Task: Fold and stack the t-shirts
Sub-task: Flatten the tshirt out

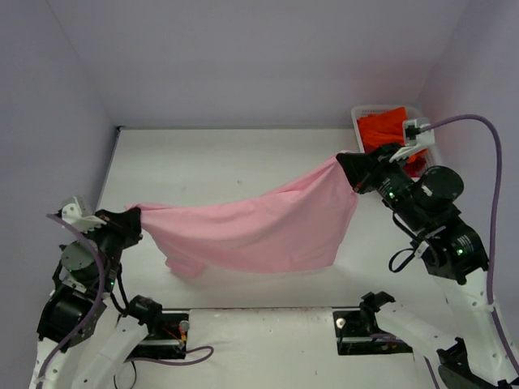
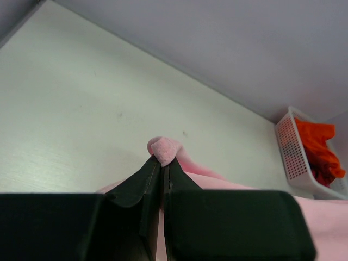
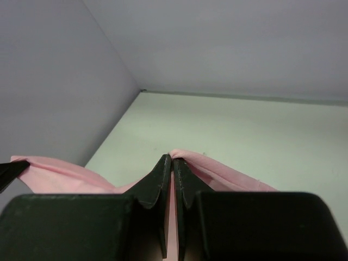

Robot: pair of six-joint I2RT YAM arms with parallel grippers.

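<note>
One pink t-shirt, one basket.

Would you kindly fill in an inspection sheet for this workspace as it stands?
Surface: white table, a few faint marks.
Job's things: pink shirt stretched between the arms, sagging in the middle; orange shirts in the basket at far right.
Clutter: nothing seen.
Grippers: left gripper shut on one end of the pink shirt; right gripper shut on the other.
Cables: purple cables looping at each arm, off the cloth.
Surroundings: plain lilac walls on three sides.
</note>
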